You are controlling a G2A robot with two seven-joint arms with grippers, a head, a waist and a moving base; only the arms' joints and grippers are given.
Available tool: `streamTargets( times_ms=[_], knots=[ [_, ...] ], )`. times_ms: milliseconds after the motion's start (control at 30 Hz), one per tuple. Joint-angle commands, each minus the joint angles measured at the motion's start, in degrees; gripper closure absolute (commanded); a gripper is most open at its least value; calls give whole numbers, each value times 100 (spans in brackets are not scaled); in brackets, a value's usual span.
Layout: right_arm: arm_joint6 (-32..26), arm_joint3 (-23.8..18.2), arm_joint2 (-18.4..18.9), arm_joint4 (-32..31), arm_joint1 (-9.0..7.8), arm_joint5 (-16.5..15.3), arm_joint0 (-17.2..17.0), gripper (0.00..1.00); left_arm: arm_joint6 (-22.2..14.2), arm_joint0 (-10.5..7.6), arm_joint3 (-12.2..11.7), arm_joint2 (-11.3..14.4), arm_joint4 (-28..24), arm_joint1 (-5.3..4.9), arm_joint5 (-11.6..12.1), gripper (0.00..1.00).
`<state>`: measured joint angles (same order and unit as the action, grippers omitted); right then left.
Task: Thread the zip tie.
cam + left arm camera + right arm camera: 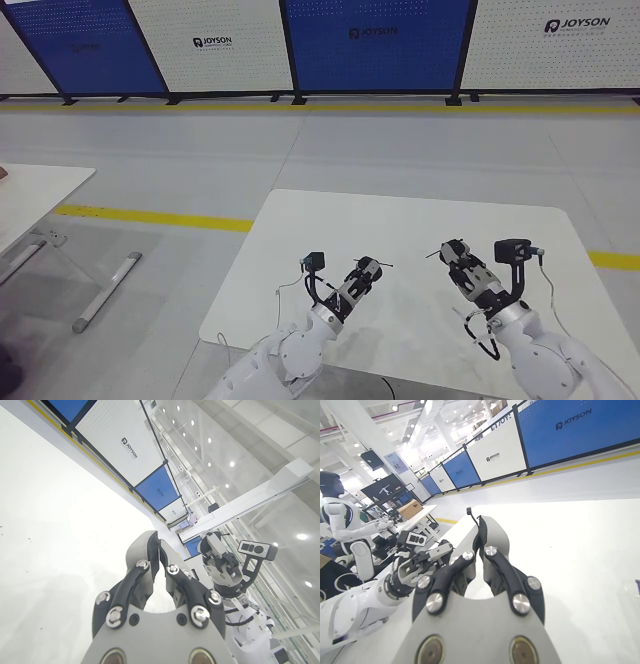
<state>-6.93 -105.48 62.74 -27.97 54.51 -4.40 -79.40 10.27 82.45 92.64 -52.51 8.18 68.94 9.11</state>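
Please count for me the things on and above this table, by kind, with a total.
Grippers: 2, left gripper and right gripper, both shut.
Thin black strips: 2, the zip tie in the right, a black strip in the left.
Tables: 1, the white table.
Total: 5.

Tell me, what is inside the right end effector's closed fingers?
A thin black zip tie is clamped in the right end effector. A short length with its small square head sticks out beyond the tip. The rest of the strap is covered by the end effector itself.
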Motion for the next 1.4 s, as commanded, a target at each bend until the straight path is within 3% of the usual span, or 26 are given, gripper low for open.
streamTargets(
  times_ms=[0, 200, 367, 733, 867, 1000, 1133, 1367],
  knots=[
    [0, 0, 0, 0, 0, 0, 0, 100, 0, 0, 0, 0, 0, 0, 0, 100],
    [22, 58, -259, 317, 111, -268, 22, 100, 0, 0, 0, 0, 0, 0, 0, 100],
    [223, 190, -669, -65, 261, 163, 227, 100, 0, 0, 0, 0, 0, 0, 0, 100],
    [258, 206, -684, -85, 273, 200, 235, 100, 0, 0, 0, 0, 0, 0, 0, 100],
    [129, 349, -734, 237, 329, -86, 214, 100, 0, 0, 0, 0, 0, 0, 0, 100],
    [64, 545, -884, 239, 407, -144, 315, 100, 0, 0, 0, 0, 0, 0, 0, 100],
    [490, 741, -1023, -326, 487, 188, 369, 100, 0, 0, 0, 0, 0, 0, 0, 100],
    [490, 741, -1023, -326, 487, 188, 369, 100, 0, 0, 0, 0, 0, 0, 0, 100]
  ],
)
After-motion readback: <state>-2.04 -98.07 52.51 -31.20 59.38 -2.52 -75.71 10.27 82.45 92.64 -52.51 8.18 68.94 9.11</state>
